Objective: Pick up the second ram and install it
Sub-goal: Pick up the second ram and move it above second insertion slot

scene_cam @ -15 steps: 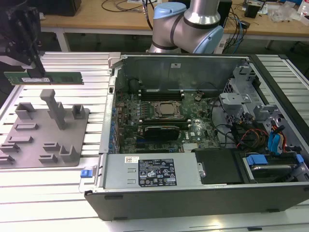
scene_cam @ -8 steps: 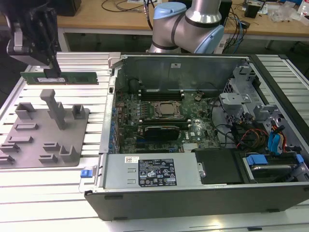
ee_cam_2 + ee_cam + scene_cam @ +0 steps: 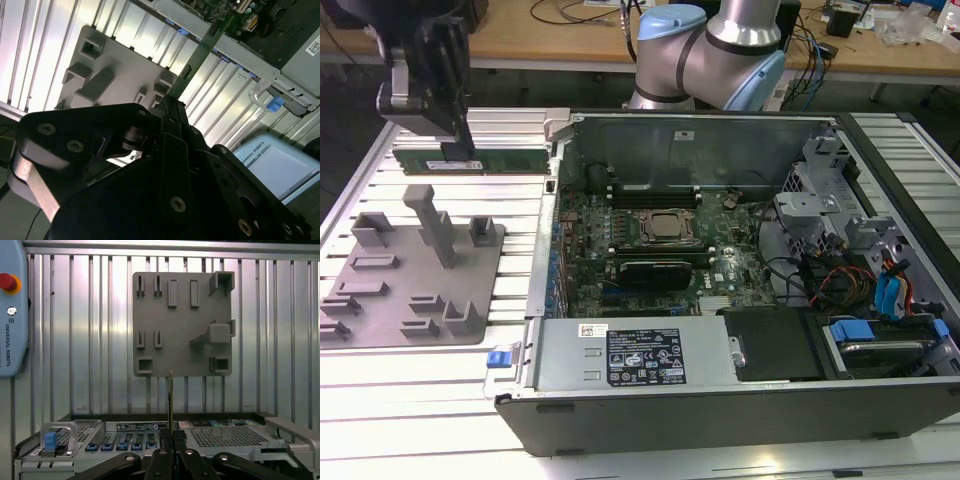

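Observation:
In the exterior view my black gripper (image 3: 460,152) hangs above the slatted table at the exterior view's far left, shut on the second ram (image 3: 510,160). The ram is a thin green stick held level and lengthwise, clear of the table, beside the open computer case (image 3: 555,180). In both wrist views the ram (image 3: 170,395) shows edge-on, sticking out from between the fingers (image 3: 200,55). The grey holder plate (image 3: 410,290) lies below it. The motherboard (image 3: 620,290) with its processor socket (image 3: 665,228) lies inside the case to the exterior view's right.
The arm's base (image 3: 710,50) stands behind the case. A power supply (image 3: 630,355), drive cage (image 3: 840,220) and cables (image 3: 840,285) fill the case's front and right. A blue latch (image 3: 498,357) sits on the case's corner. A pendant with a red button (image 3: 7,282) lies on the table.

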